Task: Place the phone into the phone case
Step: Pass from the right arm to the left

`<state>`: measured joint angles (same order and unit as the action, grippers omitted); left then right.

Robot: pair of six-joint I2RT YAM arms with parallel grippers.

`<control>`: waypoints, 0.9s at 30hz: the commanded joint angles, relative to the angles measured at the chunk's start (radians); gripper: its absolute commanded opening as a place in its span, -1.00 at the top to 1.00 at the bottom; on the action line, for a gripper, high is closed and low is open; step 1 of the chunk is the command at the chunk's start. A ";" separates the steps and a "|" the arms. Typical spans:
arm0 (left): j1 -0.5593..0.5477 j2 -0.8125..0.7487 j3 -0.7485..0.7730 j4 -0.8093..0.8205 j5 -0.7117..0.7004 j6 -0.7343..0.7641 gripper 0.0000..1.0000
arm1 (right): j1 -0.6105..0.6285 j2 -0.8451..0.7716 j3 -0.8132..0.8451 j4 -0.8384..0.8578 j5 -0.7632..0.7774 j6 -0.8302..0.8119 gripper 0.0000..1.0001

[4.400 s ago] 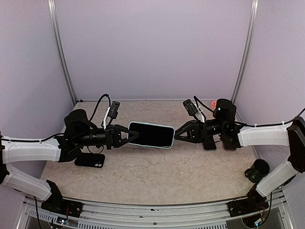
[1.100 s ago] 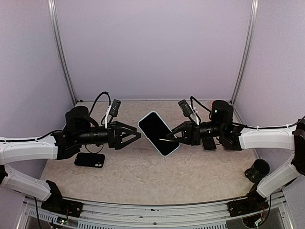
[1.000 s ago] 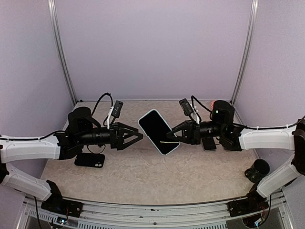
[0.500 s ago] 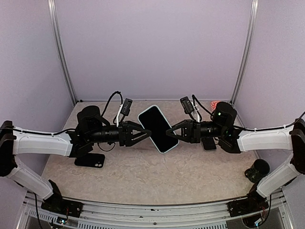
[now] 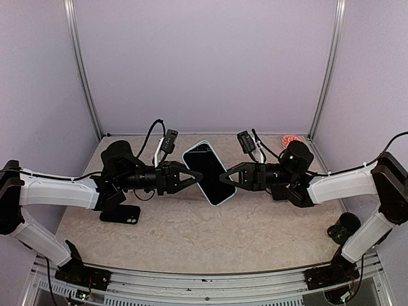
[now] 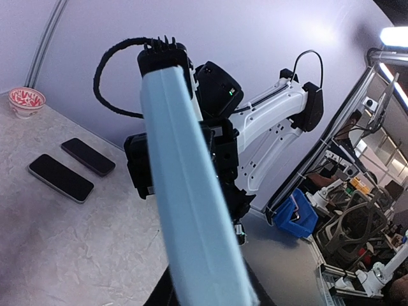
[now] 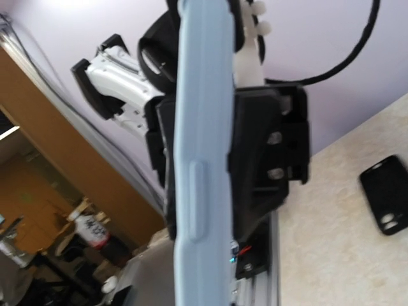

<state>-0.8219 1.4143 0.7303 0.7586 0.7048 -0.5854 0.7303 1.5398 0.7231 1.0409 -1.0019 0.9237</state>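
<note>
At the far left of the table [image 5: 191, 239] a black case [image 5: 120, 213] is lying flat with its camera cut-out showing. We are reading it as a spare, since nothing is reaching for it.

Just right of it, the left gripper [image 5: 188, 180] is standing at the left edge of the phone [image 5: 205, 171], its fingers set narrow around that edge. We cannot tell whether they are pinching it or only bracketing it.

The phone is hanging in the air between the two arms, over the middle of the table, tilted with its dark screen facing up. Both wrist views are showing a light-blue rim along the visible length of its side. So we are judging that the phone case [image 7: 201, 159] is already around the phone. What is left is, at most, pressing the corners home and setting it down.

The right gripper [image 5: 223, 179] is clamped on the phone's right edge and is bearing it. Beyond that arm a pair of dark phones [image 6: 62, 178] is lying side by side, and a red-and-white bowl [image 5: 292, 139] is sitting in the far right corner.

We are not seeing the case's back or all its corners, so full seating is staying unconfirmed. The blue edge is blocking part of each wrist view, the left fingers are cut off at the frame's bottom, and the right arm is covering most of the dark phones from above.
</note>
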 commanded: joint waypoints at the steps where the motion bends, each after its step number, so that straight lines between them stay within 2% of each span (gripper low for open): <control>1: 0.003 0.035 0.021 0.086 0.003 -0.033 0.45 | 0.049 0.006 0.023 0.147 -0.107 0.050 1.00; 7: 0.000 0.052 0.017 0.136 0.032 -0.058 0.39 | 0.051 0.014 0.029 0.198 -0.116 0.090 1.00; 9: 0.000 0.056 0.016 0.154 0.039 -0.069 0.26 | 0.052 0.019 0.030 0.223 -0.119 0.104 1.00; 12: 0.000 0.047 0.011 0.161 0.033 -0.069 0.16 | 0.051 0.015 0.030 0.210 -0.113 0.097 1.00; 16: 0.001 0.022 0.001 0.152 0.030 -0.065 -0.12 | 0.051 0.008 0.033 0.194 -0.104 0.089 1.00; 24: 0.003 -0.003 0.007 0.135 0.017 -0.056 -0.10 | 0.050 0.009 0.044 0.160 -0.099 0.077 1.00; 27: 0.001 -0.050 0.014 0.045 -0.035 0.020 -0.14 | 0.050 0.007 0.037 0.156 -0.096 0.076 1.00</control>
<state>-0.8265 1.4246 0.7300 0.8799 0.7433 -0.6384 0.7631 1.5616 0.7288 1.1507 -1.0626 1.0126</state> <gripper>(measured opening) 0.559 0.091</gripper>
